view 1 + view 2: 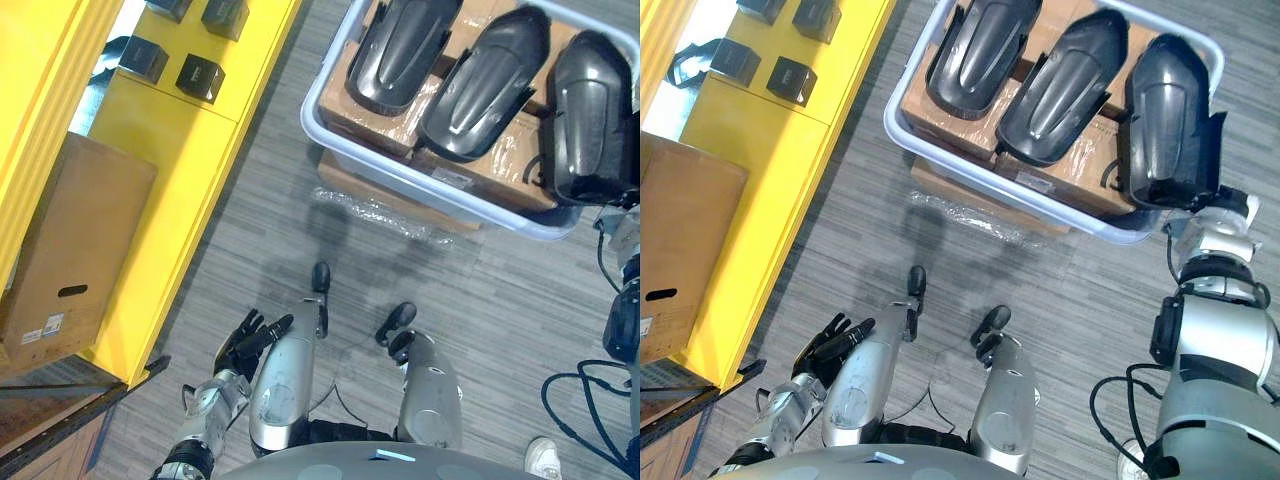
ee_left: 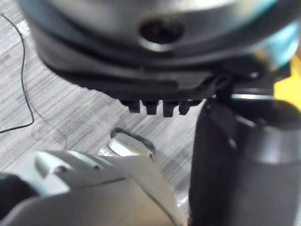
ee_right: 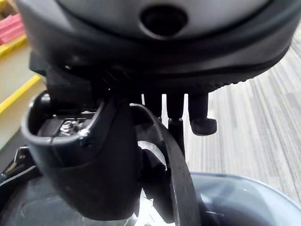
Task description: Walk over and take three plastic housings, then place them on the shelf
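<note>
Fingers (image 3: pixel 202 123) of the right hand (image 3: pixel 117 70) pinch the rightmost housing (image 1: pixel 1170 120); left hand (image 1: pixel 245 338) hangs relaxed.

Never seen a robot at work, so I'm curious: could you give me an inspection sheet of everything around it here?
surface: grey striped floor.
job's things: three plastic housings lying on cardboard boxes in a pale bin.
clutter: clear plastic wrap on the floor beside the bin.
hands: left hand open, holding nothing; right hand at the rightmost housing, grip unclear.
cables: black cables near the right arm and by the feet.
surroundings: yellow shelf with small black boxes and a brown carton.
</note>
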Available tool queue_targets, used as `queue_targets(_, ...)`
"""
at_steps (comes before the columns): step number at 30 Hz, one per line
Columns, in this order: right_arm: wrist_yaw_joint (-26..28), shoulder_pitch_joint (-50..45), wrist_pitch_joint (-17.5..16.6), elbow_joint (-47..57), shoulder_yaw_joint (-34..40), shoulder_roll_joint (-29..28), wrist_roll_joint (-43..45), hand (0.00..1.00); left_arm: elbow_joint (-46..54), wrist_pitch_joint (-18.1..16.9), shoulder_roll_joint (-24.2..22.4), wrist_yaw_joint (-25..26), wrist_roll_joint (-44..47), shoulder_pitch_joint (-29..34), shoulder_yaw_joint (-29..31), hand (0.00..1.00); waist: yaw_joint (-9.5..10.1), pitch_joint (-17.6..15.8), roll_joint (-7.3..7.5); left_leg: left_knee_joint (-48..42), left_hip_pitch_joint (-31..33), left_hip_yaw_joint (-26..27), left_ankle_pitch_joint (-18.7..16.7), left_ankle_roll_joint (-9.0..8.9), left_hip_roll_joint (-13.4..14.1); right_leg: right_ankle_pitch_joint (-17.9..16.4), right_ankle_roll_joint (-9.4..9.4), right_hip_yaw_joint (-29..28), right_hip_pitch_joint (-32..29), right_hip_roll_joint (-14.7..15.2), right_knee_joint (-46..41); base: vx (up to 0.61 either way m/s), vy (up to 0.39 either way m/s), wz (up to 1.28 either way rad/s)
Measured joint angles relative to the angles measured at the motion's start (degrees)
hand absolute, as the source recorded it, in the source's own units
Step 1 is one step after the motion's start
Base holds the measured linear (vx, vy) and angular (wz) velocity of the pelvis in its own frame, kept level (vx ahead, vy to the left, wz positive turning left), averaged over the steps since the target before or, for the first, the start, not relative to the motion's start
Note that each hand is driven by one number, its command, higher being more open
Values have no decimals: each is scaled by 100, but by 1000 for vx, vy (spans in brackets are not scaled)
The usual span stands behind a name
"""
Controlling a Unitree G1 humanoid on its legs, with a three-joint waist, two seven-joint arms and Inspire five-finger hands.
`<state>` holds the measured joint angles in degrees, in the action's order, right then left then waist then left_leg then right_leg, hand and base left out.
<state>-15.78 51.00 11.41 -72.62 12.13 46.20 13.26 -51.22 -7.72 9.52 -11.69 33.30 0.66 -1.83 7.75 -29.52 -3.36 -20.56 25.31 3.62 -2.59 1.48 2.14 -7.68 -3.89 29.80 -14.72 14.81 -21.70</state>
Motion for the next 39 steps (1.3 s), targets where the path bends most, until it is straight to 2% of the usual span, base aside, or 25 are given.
queue_targets(5, -513, -518, -514, 498, 70, -28, -404, 0, 27, -169, 73, 48, -26, 84, -11, 100, -58, 107, 213, 335, -515, 101, 39, -46, 32, 244, -44, -30, 552, -181, 618, 59, 1, -9)
queue_targets(6, -686, -762, -676, 937, 66, -131, -494, 0, 144, -232, 102, 50, -21, 209, 3, 100, -129, 227, 327, 476, -599, 131, 70, -61, 28, 323, -56, -33, 615, -214, 784, 55, 6, -11)
queue_targets(9, -1048, -1367, -782, 2223, 60, -338, -857, 0, 750, -159, 160, 93, 34, 355, -1, 100, -331, 463, 568, 869, -852, 236, 273, -62, 1, 549, -85, -62, 806, -290, 1193, 79, -6, -13)
queue_targets(12, -1228, -1837, -842, 3052, 61, -748, -1200, 0, 1669, -44, 178, 42, 213, 384, -52, 100, -351, 843, 758, 1258, -1203, 398, 297, -74, -4, 663, -103, -185, 1015, -355, 1512, 60, -4, -24)
queue_targets(14, -1263, -2108, -837, 3440, 61, -993, -1432, 0, 2140, 44, 178, -23, 290, 365, -92, 100, -396, 1139, 818, 1435, -1316, 414, 321, -89, -23, 683, -108, -191, 1091, -382, 1638, 67, -16, -8)
queue_targets(17, -1262, -2454, -828, 4255, -42, -1287, -1852, 0, 2783, 82, 164, -170, 587, 162, -188, 100, -482, 1508, 814, 1796, -1631, 486, 412, -113, -48, 733, -131, -230, 1280, -404, 1822, 66, -10, -12)
queue_targets(21, -1258, -2608, -894, 5117, -235, -1498, -2430, 0, 3198, 497, 159, -282, 1573, -261, -199, 100, -556, 1869, 790, 2135, -1824, 619, 562, -125, -43, 904, -117, -341, 1350, -487, 2104, 36, -1, -15)
queue_targets(23, -1258, -2608, -1030, 5235, -279, -1572, -2560, 0, 3253, 662, 147, -330, 1846, -488, -308, 100, -606, 1914, 808, 2182, -1894, 646, 591, -119, -54, 948, -125, -345, 1434, -498, 2208, 27, 7, -4)
queue_targets(27, -1276, -2628, -1593, 5375, -448, -1793, -2834, 0, 3345, 931, -19, -370, 2543, -927, -682, 100, -685, 2021, 806, 2186, -1935, 725, 614, -106, -71, 1057, -135, -388, 1494, -501, 2349, 2, 31, -10)
queue_targets(29, -1278, -2720, -1739, 5583, -540, -1933, -2865, 0, 3345, 925, -126, -372, 2581, -1075, -826, 100, -702, 2055, 806, 2210, -1975, 771, 615, -108, -71, 1061, -135, -457, 1503, -505, 2371, -12, 24, -13)
queue_targets(31, -1300, -2847, -1949, 5859, -649, -2169, -2857, 0, 3338, 843, -211, -360, 2582, -1133, -964, 100, -801, 2148, 788, 2270, -1996, 805, 631, -115, -73, 1062, -135, -490, 1486, -509, 2394, -1, 13, -9)
queue_targets(33, -1304, -3159, -2212, 6318, -819, -2420, -2849, 0, 3281, 578, -321, -174, 2574, -1229, -1191, 100, -865, 2234, 769, 2290, -2025, 857, 641, -116, -71, 1062, -134, -521, 1481, -510, 2394, 2, 16, -9)
queue_targets(36, -1303, -3567, -2437, 6554, -1158, -2779, -2840, 0, 2993, 248, -446, 139, 2553, -1369, -1343, 100, -943, 2373, 770, 2315, -2106, 953, 641, -116, -70, 1063, -133, -645, 1493, -508, 2394, 2, 20, -17)
queue_targets(39, -1359, -3915, -2557, 6623, -1471, -3118, -2851, 0, 2668, 126, -524, 378, 2519, -1641, -1535, 100, -966, 2408, 727, 2435, -2188, 1001, 641, -116, -70, 1063, -132, -691, 1490, -517, 2400, -34, 19, -13)
